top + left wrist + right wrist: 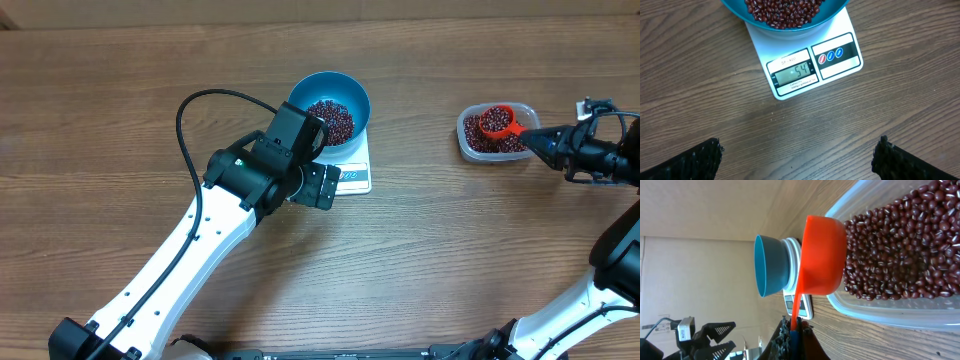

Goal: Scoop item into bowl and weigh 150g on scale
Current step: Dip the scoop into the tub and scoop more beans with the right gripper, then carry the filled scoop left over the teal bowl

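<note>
The left pincer (799, 145) hangs with its fingers apart over the worktop (715, 100), in front of the scale (812, 65). The bowl (345, 88) on the scale holds beans (330, 120). The right pincer (795, 335) is clamped on the scoop (822, 255) handle, its cup above the tub (890, 312), holding more beans.

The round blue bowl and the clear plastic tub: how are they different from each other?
The round blue bowl is opaque; the clear rounded-rectangular plastic tub is see-through. The bowl stands on the small white kitchen scale; the tub sits straight on the wooden table. A small red scoop is at the tub; none is at the bowl. Both hold small dark red-brown beans.
</note>
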You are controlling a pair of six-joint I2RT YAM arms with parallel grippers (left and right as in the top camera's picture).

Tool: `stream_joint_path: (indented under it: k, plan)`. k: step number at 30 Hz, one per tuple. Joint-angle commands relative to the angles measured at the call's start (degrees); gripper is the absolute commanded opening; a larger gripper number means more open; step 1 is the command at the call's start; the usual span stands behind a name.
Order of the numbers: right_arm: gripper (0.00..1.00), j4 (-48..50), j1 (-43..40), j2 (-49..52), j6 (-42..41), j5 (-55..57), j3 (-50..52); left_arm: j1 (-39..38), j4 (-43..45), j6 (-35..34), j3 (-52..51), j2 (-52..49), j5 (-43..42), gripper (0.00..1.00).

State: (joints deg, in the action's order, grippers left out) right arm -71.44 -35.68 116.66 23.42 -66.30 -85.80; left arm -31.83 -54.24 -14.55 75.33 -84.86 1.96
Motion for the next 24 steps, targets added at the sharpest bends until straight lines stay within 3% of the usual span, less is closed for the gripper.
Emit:
stream_joint_path:
  k: [1,16,24]
  plan:
    - [0.04,-0.07,-0.13,0.52,1.11,-2.89,0.28,0.04,0.11,0.83,-0.35,0.48,0.57,1.0]
    - [0.04,-6.93,0.44,0.48,8.81,-9.92,0.26,0.04,0.11,0.83,-0.35,0.48,0.57,0.99]
    - [0.04,-8.37,6.16,0.48,11.63,-12.9,0.02,0.04,0.11,0.83,-0.35,0.48,0.57,0.99]
